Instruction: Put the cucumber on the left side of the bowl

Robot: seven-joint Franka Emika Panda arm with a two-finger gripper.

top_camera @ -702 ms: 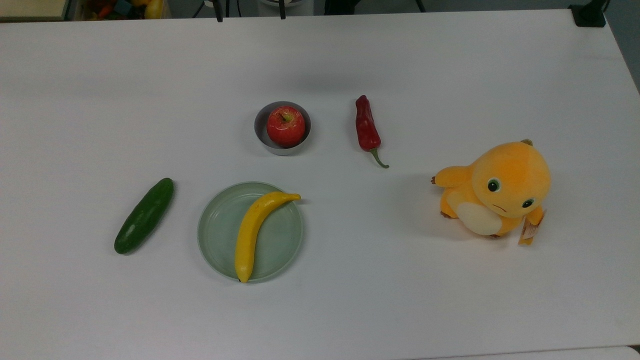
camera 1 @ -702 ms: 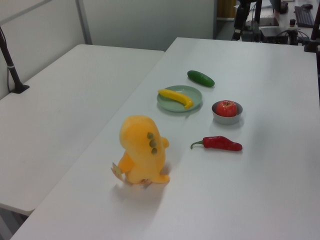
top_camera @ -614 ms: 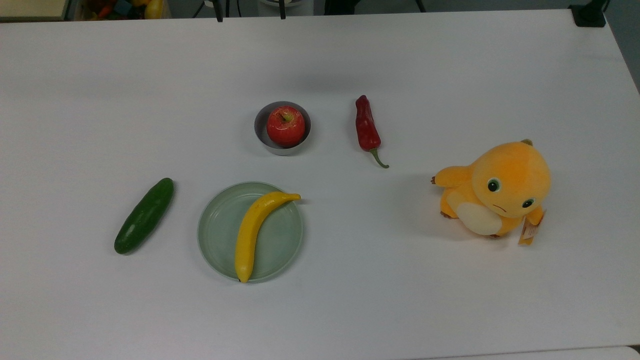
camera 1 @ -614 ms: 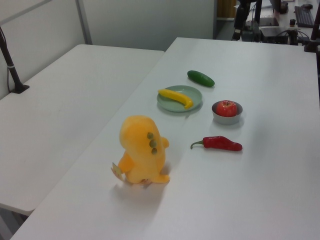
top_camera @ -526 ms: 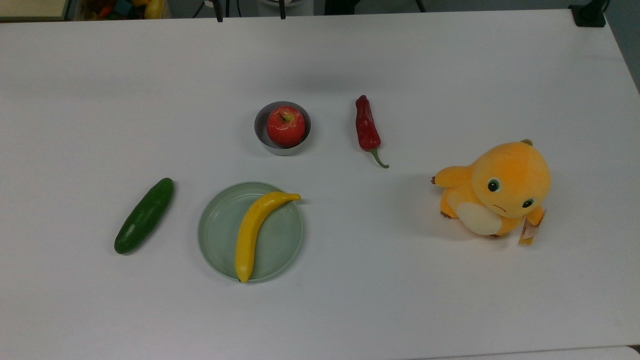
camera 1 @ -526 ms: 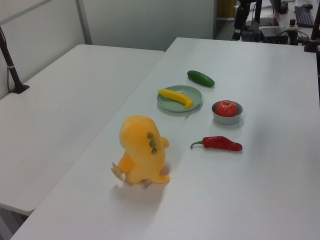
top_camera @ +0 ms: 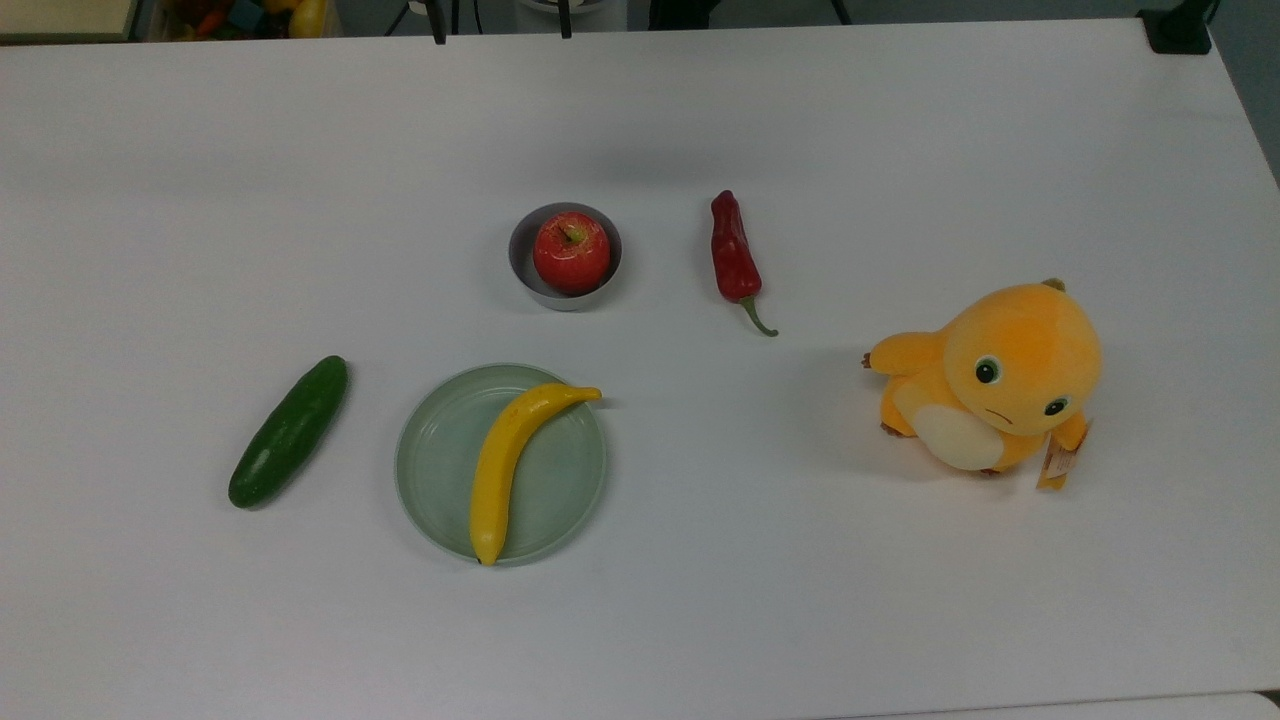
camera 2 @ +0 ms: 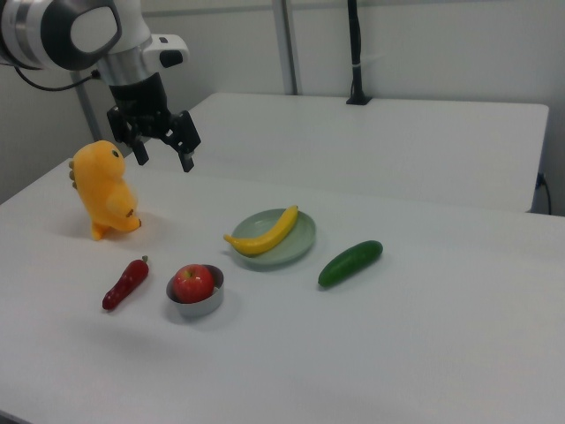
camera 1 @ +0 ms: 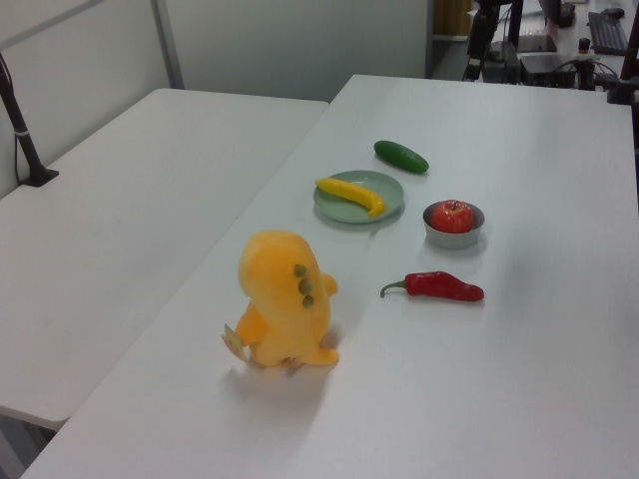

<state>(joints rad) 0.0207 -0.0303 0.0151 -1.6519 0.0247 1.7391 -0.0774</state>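
The gripper (camera 2: 164,148) hangs in the air with its two fingers spread apart and nothing between them, above the table (camera 2: 424,353) and well clear of everything on it; in the right view it sits just right of the plush toy's head.

The white table carries all the objects. Largest is the orange plush toy (top_camera: 990,385), standing toward the top view's right edge of the table. Next is the pale green plate (top_camera: 440,470), nearer the top view's bottom edge and left of centre, with the yellow banana (top_camera: 505,460) lying across it, its tip reaching over the rim.

The cucumber (top_camera: 288,432) lies flat on the table, tilted, just beside the plate on the top view's left and not touching it. It is well apart from the bowl (top_camera: 523,270), which stands near the table's middle, farther from the bottom edge than the plate. A red apple (top_camera: 571,251) sits inside the bowl. The red chili (top_camera: 733,258) lies on the top view's right of the bowl, apart from it.
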